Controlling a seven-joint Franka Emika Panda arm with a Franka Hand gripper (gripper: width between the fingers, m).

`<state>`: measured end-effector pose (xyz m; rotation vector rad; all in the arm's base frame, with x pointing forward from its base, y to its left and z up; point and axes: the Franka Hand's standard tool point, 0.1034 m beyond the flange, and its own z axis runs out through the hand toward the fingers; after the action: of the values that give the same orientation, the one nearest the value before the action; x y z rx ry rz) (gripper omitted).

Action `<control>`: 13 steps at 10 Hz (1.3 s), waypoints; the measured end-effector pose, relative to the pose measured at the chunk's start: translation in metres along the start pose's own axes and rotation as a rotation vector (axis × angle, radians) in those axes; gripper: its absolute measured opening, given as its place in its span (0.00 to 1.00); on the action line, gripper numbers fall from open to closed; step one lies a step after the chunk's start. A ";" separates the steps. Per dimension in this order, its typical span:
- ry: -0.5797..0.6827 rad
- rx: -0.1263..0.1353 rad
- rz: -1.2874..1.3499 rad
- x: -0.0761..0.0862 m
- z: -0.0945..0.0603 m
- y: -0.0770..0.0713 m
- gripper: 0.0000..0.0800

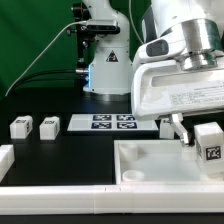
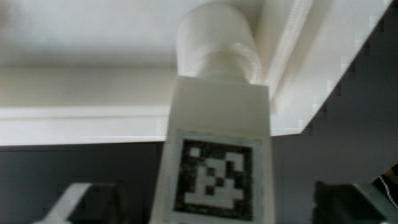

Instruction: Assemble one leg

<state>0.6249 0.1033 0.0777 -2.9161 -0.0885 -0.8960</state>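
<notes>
A white leg [image 1: 210, 142] with a black-and-white tag stands upright at the near right corner of the large white recessed panel [image 1: 150, 165]. In the wrist view the leg [image 2: 217, 150] fills the middle and its rounded far end meets the panel's corner [image 2: 107, 90]. My gripper [image 1: 197, 136] hangs over this leg. It is open, and its dark fingers [image 2: 84, 202] stand either side of the leg with a gap on each side. The gripper also shows in the wrist view [image 2: 214, 208]. Two more legs [image 1: 19, 127] [image 1: 47, 126] lie at the exterior view's left.
The marker board [image 1: 112, 122] lies on the black table behind the panel. Another small white part [image 1: 165, 126] sits beside its right end. A white block [image 1: 5, 158] is at the left edge. The robot base [image 1: 105, 60] stands at the back.
</notes>
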 end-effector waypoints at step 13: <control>-0.191 0.015 0.098 0.037 -0.040 0.041 0.81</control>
<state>0.6370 0.0600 0.1286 -2.9550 0.0339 -0.5986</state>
